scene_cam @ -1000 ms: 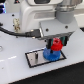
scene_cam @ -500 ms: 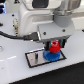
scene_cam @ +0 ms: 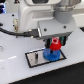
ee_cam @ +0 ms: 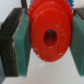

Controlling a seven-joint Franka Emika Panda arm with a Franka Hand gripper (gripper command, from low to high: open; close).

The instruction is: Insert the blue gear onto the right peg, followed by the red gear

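Two gears stacked over the plate, the red one in the claw.

The claw (scene_cam: 55, 44) is closed on the red gear (scene_cam: 54, 45), its pads (ee_cam: 20, 45) pressing the toothed rim from both sides. The red gear sits just above the blue gear (scene_cam: 51, 53), which lies on the grey plate (scene_cam: 35, 58) toward the exterior view's right, on the white bench (scene_cam: 20, 72). The peg under the gears is hidden.

The arm (scene_cam: 47, 20) has bulky white and pale grey housings with a black cable (scene_cam: 17, 33) alongside. Its fingers (ee_cam: 21, 47) are black, faced with teal pads.
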